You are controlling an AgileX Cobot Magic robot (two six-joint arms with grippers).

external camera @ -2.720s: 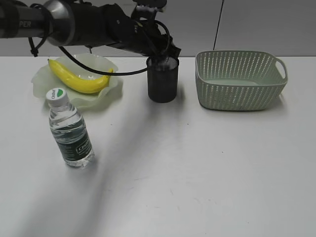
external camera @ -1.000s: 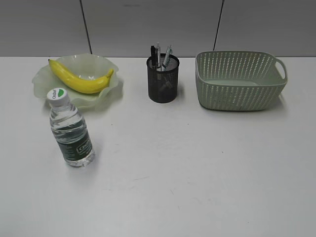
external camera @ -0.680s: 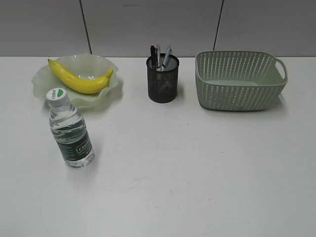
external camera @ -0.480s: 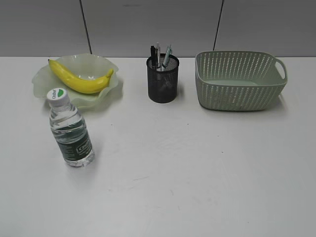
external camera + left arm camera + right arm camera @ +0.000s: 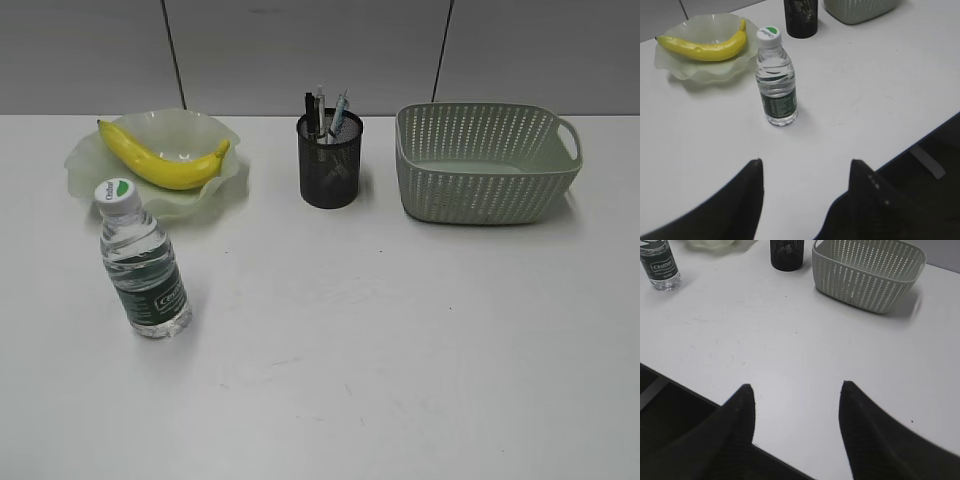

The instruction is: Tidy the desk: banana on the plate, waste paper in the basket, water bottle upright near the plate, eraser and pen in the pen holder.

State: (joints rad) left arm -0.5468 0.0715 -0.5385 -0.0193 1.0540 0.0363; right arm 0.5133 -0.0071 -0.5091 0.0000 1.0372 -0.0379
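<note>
The yellow banana [image 5: 160,160] lies in the wavy pale green plate [image 5: 205,200] at the back left of the white desk [image 5: 400,340]. The water bottle [image 5: 143,262] stands upright just in front of the plate. Several pens [image 5: 322,112] stick out of the black mesh pen holder [image 5: 329,165]. To its right sits the pale green basket [image 5: 486,162]. No waste paper or eraser shows. My left gripper [image 5: 806,162] hangs open and empty over the desk's near edge, short of the bottle [image 5: 777,90]. The right gripper [image 5: 796,386] is also open and empty, well short of the basket [image 5: 867,270].
Neither arm appears in the exterior view. The desk's front edge drops off beside the left fingers [image 5: 925,135] and under the right fingers [image 5: 685,390]. A grey panelled wall [image 5: 300,50] runs behind the desk.
A few seconds ago the left arm reached over the pen holder; it has since pulled out of the exterior view, and the pens now show. Nothing has moved in the last second.
</note>
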